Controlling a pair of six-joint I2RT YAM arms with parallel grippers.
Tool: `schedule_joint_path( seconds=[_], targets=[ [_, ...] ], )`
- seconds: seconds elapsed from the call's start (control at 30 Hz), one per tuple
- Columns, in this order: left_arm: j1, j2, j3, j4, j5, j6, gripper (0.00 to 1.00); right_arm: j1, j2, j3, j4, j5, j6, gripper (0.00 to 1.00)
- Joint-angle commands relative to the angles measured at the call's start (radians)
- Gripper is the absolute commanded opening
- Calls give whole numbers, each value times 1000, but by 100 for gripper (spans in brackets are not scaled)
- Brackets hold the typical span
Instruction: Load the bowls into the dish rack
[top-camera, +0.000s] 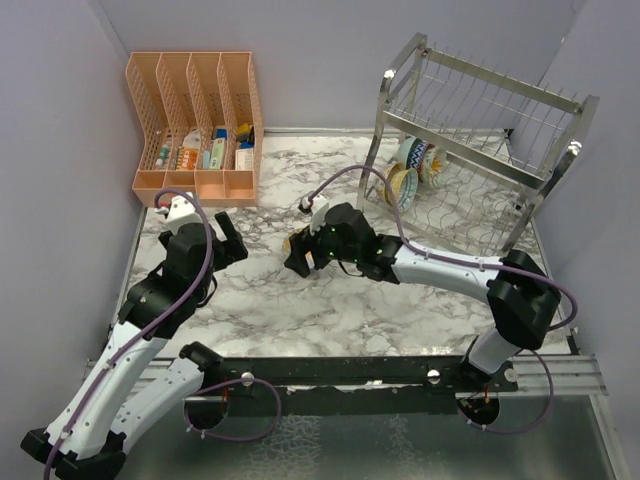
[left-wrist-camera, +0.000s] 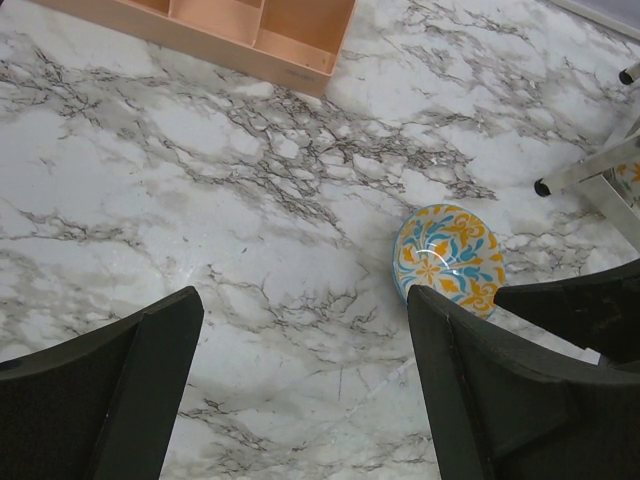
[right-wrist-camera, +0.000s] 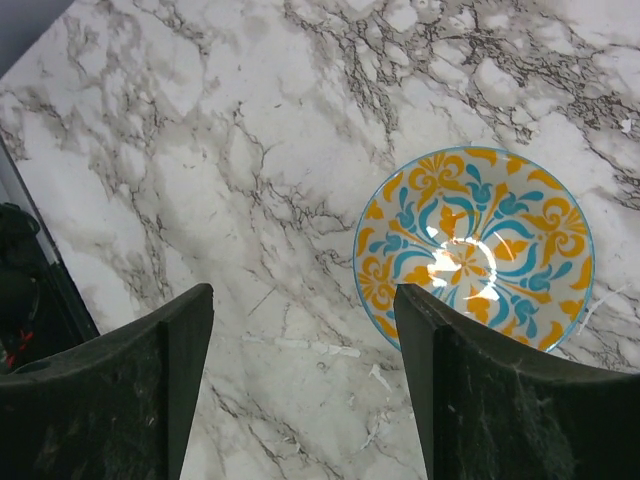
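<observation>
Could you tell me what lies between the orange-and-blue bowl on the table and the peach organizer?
Only bare marble tabletop. The left wrist view shows nothing on the stretch from the bowl to the organizer.

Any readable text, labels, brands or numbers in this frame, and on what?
No text here can be read.
Packets in the peach organizer: they carry print, but it is too small and blurred to read.
Orange and blue bowl: floral pattern only, no words.
Dish rack: no visible markings.
</observation>
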Motion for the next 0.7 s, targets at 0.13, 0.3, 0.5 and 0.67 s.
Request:
schedule_joint_path(
  seconds=[0.13, 0.3, 0.5, 0.67],
  targets=[
    [6, -30, -28, -18, -16, 16, 87, 67, 153, 159, -144, 109, -144, 74],
    [6, -40, -40, -13, -15, 20, 87, 87, 235, 212, -163, 139, -151, 74],
    [6, -72, -36, -32, -47, 22, 87, 93, 277, 228, -155, 181, -175, 68],
    [6, -83, -28, -48, -68, 21, 87, 100, 316, 240, -157, 196, -190, 61]
  ],
)
